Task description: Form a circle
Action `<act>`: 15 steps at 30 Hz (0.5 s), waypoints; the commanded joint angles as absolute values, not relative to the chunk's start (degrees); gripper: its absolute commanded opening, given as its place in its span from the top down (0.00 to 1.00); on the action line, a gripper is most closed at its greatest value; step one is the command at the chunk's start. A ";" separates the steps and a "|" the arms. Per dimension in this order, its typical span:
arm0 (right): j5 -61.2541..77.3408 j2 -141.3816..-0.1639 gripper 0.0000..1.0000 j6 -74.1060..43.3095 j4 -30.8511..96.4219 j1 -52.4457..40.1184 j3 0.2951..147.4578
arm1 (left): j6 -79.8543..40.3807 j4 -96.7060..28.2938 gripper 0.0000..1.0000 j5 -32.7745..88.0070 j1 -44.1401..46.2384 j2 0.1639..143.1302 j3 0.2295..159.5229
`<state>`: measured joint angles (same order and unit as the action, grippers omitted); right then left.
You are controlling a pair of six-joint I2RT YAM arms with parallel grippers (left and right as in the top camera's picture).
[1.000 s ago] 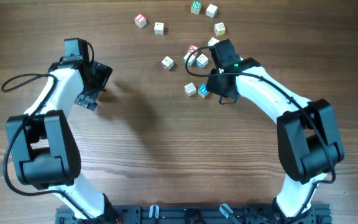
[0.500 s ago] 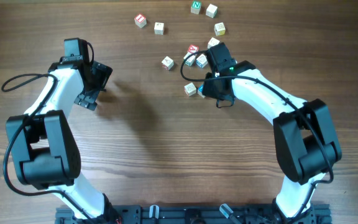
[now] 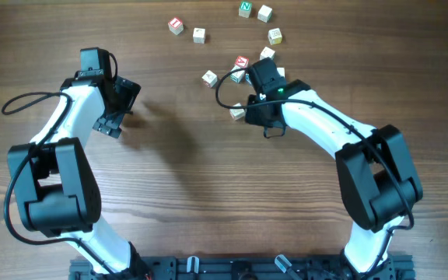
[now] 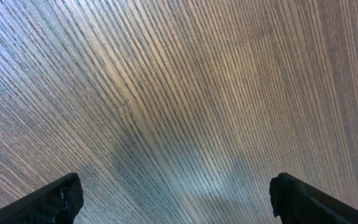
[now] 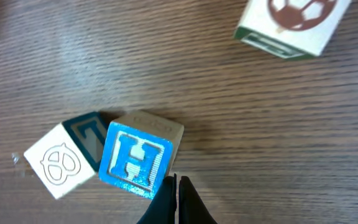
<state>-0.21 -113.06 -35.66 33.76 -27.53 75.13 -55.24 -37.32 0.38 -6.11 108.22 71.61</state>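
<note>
Right wrist, right hand (image 5: 178,190) pinched together beside corner of blue H cube (image 5: 134,160), left hand (image 4: 176,200) apart over table (image 4: 179,93)

Scattered loose across the upper centre of the overhead frame as small pale wooden cubes (image 3: 199,34) with coloured faces; at the right wrist view's lower left, blue H cube (image 5: 133,160) touching T cube (image 5: 73,149).
</note>
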 commanded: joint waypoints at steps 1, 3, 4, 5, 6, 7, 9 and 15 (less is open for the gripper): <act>-0.47 -113.99 0.96 -34.65 33.65 -27.46 74.54 | -55.79 -37.32 0.00 0.60 -6.17 108.99 71.79; -1.69 -113.99 0.96 -35.92 34.17 -27.46 74.54 | -55.79 -37.32 0.00 0.60 -6.17 108.99 71.79; -2.83 -113.99 0.96 -37.41 34.83 -27.46 74.54 | -55.79 -37.32 0.00 0.60 -6.17 108.99 71.79; -4.08 -113.99 0.96 -38.96 35.51 -27.46 74.54 | -55.79 -37.32 0.00 0.60 -6.17 108.99 71.79; -4.49 -113.99 0.96 -39.33 35.70 -27.46 74.54 | -55.79 -37.32 0.00 0.60 -6.17 108.99 71.79; -4.49 -113.99 0.96 -39.33 35.68 -27.46 74.54 | -55.79 -37.32 0.00 0.60 -6.17 108.99 71.79; -5.04 -113.86 0.96 -39.38 35.62 -27.29 74.56 | -55.79 -37.32 0.00 0.60 -6.17 108.99 71.79; -6.37 -109.47 0.96 -36.95 33.41 -26.57 74.67 | -55.79 -37.32 0.00 0.60 -6.17 108.99 71.79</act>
<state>-4.60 -112.79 -38.11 35.33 -26.87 75.09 -55.24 -37.32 0.38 -6.11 108.22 71.61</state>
